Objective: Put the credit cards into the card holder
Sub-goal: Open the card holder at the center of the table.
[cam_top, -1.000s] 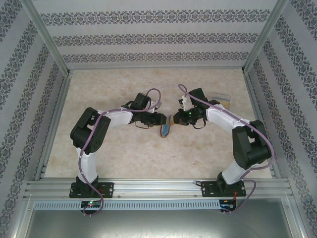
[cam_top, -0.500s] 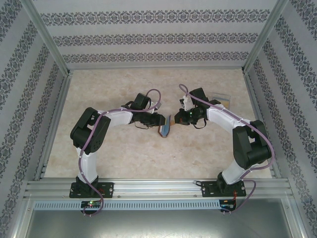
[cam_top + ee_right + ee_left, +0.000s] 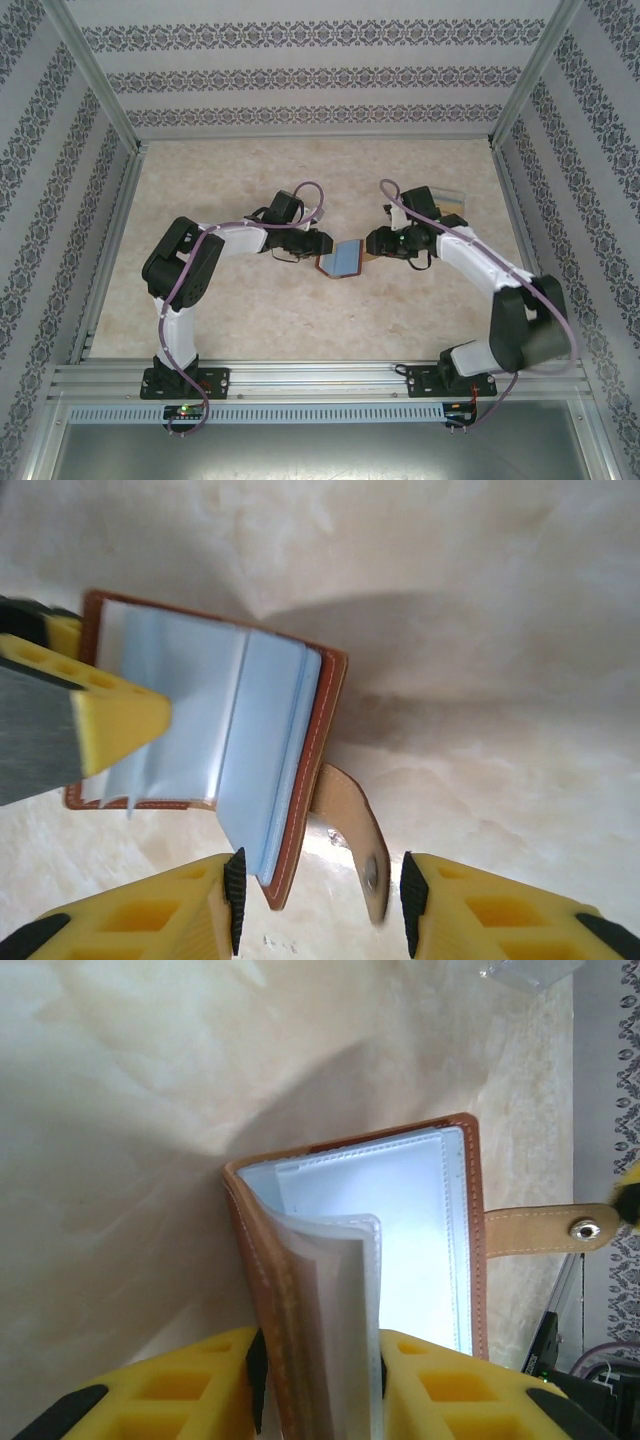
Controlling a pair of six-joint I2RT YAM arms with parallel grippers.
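The reddish-brown leather folding card holder (image 3: 347,258) sits open at the middle of the beige marbled table (image 3: 230,310). Its clear plastic sleeves (image 3: 420,1230) look empty, so I judge loading has not begun. The left gripper (image 3: 320,1380) pinches the holder's left cover and sleeves. The right gripper (image 3: 320,905) has its fingers spread around the tan snap tab (image 3: 355,830), gripping nothing. There is one holder. The thin yellow and blue credit cards (image 3: 449,197), far right, are too small to count.
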